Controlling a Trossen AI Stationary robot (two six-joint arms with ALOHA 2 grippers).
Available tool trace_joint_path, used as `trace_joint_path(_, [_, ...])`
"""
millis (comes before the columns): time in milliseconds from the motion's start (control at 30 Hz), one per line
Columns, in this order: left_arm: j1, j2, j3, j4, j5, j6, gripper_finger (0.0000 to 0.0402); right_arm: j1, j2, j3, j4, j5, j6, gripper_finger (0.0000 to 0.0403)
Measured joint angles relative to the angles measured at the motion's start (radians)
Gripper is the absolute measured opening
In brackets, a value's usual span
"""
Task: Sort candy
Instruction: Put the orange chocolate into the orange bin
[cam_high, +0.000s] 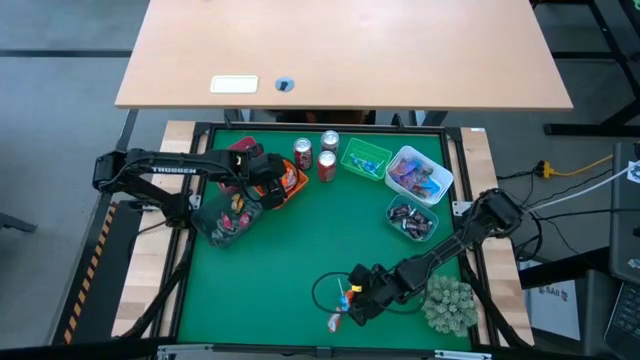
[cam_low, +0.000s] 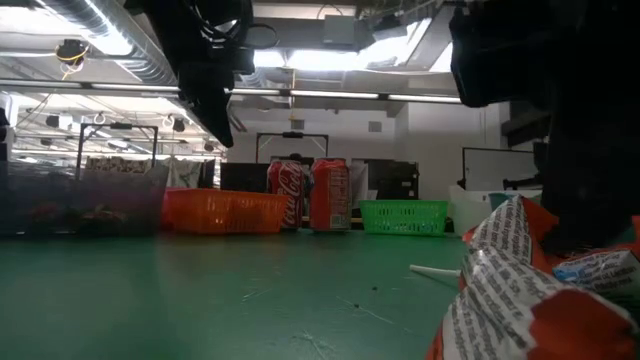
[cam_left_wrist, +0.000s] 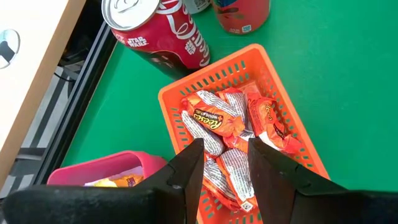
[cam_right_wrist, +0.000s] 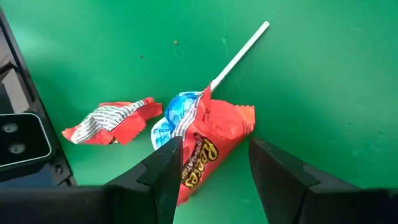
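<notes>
I hold my right claw (cam_right_wrist: 211, 168) open astride an orange peanut-butter-cup wrapper (cam_right_wrist: 202, 152) on the green tabletop (cam_right_wrist: 311, 74), ready to pinch; farther off, my left claw (cam_left_wrist: 225, 165) hangs open and empty above the orange mesh basket (cam_left_wrist: 214, 74) of matching candy.

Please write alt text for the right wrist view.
The right gripper, open, hangs over an orange Reese's wrapper on green felt, touching a blue-wrapped, white-stick lollipop; a second crumpled orange wrapper lies beside them.
</notes>
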Motion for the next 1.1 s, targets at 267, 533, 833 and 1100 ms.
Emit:
trace_joint_path(267, [0.0, 0.0, 0.0, 0.0, 0.0, -0.002, 0.0114, 0.0, 0.017, 0.0, 0.012, -0.002, 0.0, 0.0175])
trace_joint_path(533, [0.0, 0.0, 0.0, 0.0, 0.0, -0.001, 0.0114, -0.001, 0.017, 0.0, 0.017, -0.002, -0.003, 0.0085])
trace_joint_path(833, [0.0, 0.0, 0.0, 0.0, 0.0, -0.001, 0.0114, -0.001, 0.014, 0.001, 0.016, -0.002, -0.008, 0.0011])
trace_joint_path(1100, [-0.02, 0.0, 0.009, -0.013, 0.032, -0.001, 0.0114, -0.004, 0.004, 0.0, 0.002, -0.012, -0.015, 0.0018])
